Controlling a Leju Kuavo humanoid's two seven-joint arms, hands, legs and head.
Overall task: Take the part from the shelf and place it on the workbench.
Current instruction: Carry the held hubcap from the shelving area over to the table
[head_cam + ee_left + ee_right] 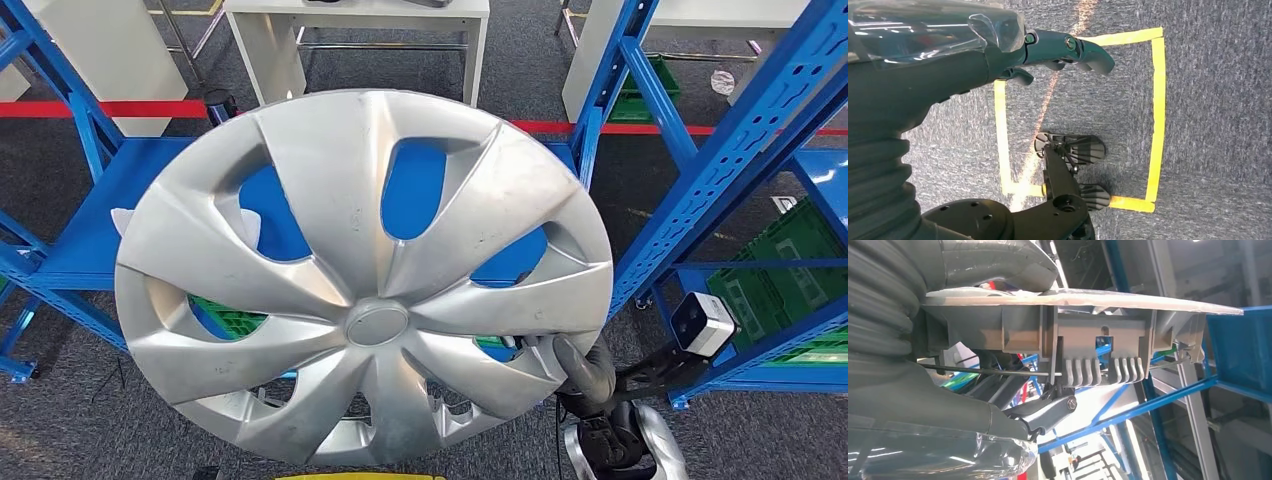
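The part is a large silver wheel cover [362, 272] with curved spokes, held up close in front of me and hiding much of the blue shelf [110, 205] behind it. My right hand [578, 368] grips its lower right rim. In the right wrist view the cover's rim and clip teeth [1088, 342] sit between the thumb and the darker fingers [1040, 412] of my right hand [973, 385]. My left hand [998, 52] hangs over the grey carpet with its fingers [1083, 50] loosely curled and nothing in them.
Blue shelf posts [735, 150] stand to the right, with green crates [790, 275] on the lower level. White tables [360, 30] stand beyond a red barrier belt [120, 108]. Yellow tape [1158, 115] marks a square on the carpet below me.
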